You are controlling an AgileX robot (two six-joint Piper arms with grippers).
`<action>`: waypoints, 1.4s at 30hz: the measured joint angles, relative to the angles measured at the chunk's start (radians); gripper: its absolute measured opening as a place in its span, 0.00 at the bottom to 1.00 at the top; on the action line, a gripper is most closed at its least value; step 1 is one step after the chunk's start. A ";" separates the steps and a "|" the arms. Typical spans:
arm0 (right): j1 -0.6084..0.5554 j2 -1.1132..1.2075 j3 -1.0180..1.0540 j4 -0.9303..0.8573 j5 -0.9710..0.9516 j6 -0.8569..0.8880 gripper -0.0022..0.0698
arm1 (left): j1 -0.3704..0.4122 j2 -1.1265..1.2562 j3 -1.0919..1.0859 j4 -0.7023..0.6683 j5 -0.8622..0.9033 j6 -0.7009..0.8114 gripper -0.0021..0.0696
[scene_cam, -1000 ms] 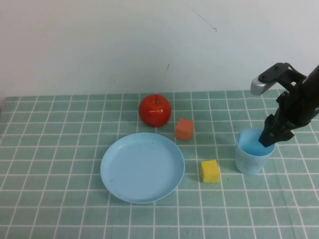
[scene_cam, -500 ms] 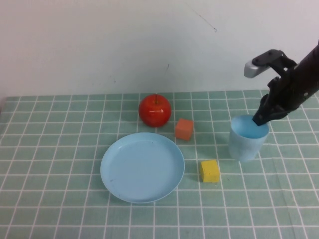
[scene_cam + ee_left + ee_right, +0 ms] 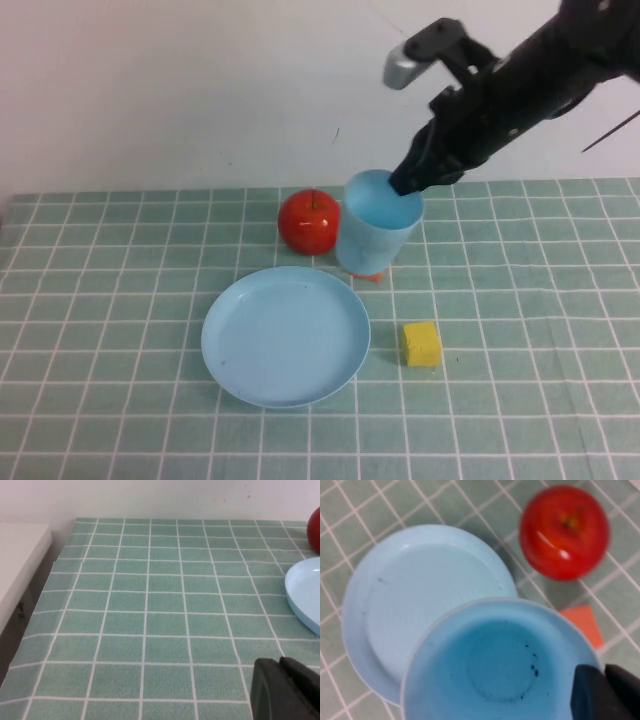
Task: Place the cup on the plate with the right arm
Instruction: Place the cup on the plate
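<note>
The cup (image 3: 377,232) hangs in the air above the tabletop (image 3: 120,300), tilted a little, with its open mouth turned up and toward the right arm (image 3: 530,75). In the high view it sits just right of the apple (image 3: 310,222) and just beyond the far right edge of the plate (image 3: 285,335), hiding most of the orange block (image 3: 373,277), of which only a sliver shows under the cup's base. The right tool (image 3: 408,182) is clenched on the cup's rim at the side nearest the arm, one finger reaching inside the mouth. The arm slants down to it from the upper right, its links black. In the right wrist view the cup (image 3: 502,662) fills the lower part, its inside showing a few dark specks, with the plate (image 3: 415,600) lying beneath and partly behind it, the apple (image 3: 564,532) beyond, and a corner of the orange block (image 3: 582,625) beside the rim; the black fingers (image 3: 605,692) press at the cup's edge. The plate lies flat on the green checked cloth, with nothing on it. A yellow block (image 3: 421,343) rests on the tabletop just right of the plate, apart from it. The left tool (image 3: 286,690) hangs low over bare cloth near the tabletop's left side, well away from the cup; it is clenched, holding nothing. The plate's edge (image 3: 305,600) and a bit of the apple (image 3: 315,530) show at the border of that view.
</note>
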 joint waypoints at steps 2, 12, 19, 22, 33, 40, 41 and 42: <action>0.057 0.018 -0.002 0.003 -0.040 0.000 0.05 | 0.000 0.000 0.000 0.000 0.000 0.000 0.02; 0.243 0.184 -0.002 -0.040 -0.186 0.000 0.05 | 0.000 0.000 0.000 0.000 0.000 0.000 0.02; 0.250 0.204 -0.002 -0.066 -0.202 0.000 0.05 | 0.000 0.000 0.000 0.000 0.000 0.000 0.02; 0.250 0.204 -0.002 -0.072 -0.202 0.000 0.05 | 0.000 0.000 0.000 0.000 0.000 0.000 0.02; 0.250 0.204 -0.009 0.001 -0.200 0.000 0.43 | 0.000 0.000 0.000 0.000 0.000 0.000 0.02; 0.252 0.210 -0.167 -0.007 -0.069 0.000 0.53 | 0.000 0.000 0.000 0.000 0.000 0.000 0.02; 0.252 0.210 -0.210 -0.025 -0.027 0.008 0.52 | 0.000 0.000 0.000 0.000 0.000 0.000 0.02; 0.252 0.210 -0.247 -0.043 0.009 0.019 0.52 | 0.000 0.000 0.000 0.000 0.000 0.000 0.02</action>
